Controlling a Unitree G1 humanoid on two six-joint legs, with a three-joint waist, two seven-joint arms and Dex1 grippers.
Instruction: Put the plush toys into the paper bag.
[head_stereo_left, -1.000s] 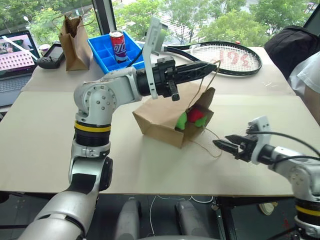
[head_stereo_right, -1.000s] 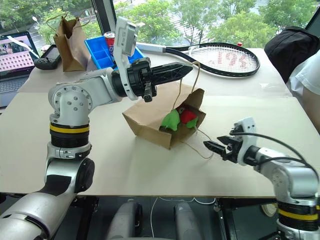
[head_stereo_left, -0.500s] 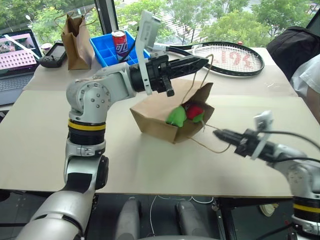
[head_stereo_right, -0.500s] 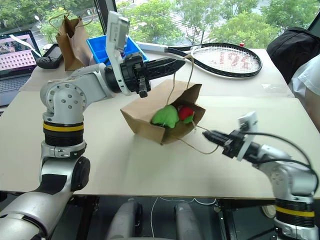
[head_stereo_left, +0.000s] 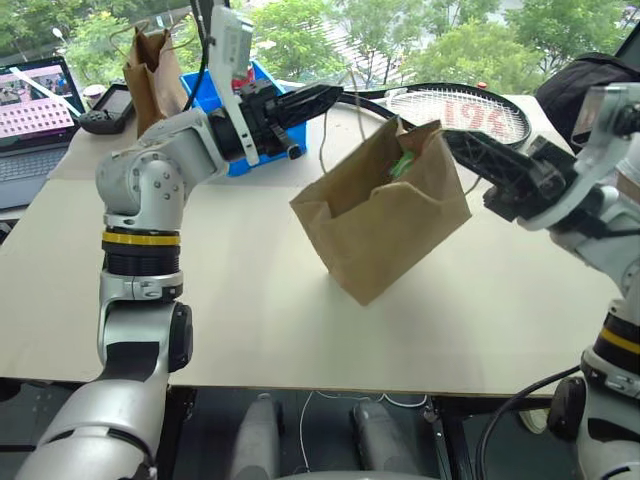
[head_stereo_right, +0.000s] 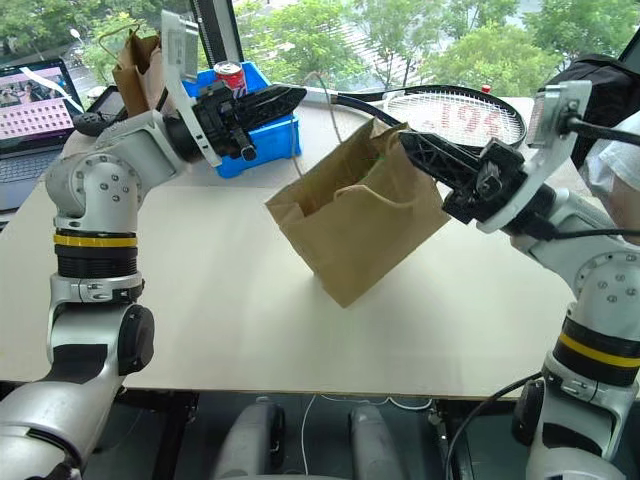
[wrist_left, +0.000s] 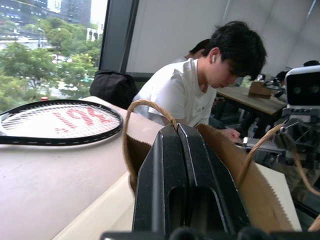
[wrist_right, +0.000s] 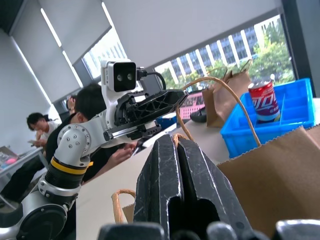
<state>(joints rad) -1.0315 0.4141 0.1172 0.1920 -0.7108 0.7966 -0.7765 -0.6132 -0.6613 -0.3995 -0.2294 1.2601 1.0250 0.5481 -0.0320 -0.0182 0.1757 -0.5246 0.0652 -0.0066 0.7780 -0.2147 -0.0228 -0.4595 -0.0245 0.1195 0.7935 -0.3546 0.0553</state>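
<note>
Brown paper bag (head_stereo_left: 385, 212) hangs tilted above the tabletop (head_stereo_left: 230, 290), centre, mouth up. The left hand (head_stereo_left: 325, 95) is pinched closed on one cord handle (wrist_left: 145, 107), the right hand (head_stereo_left: 458, 143) closed on the other; a green plush toy (head_stereo_left: 402, 163) peeks inside

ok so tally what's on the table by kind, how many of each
paper bags: 2, the wide one held up by both grippers, the narrow one at the back
tennis rackets: 1
blue bins: 1
soda cans: 1
laptops: 1
total: 6
</note>
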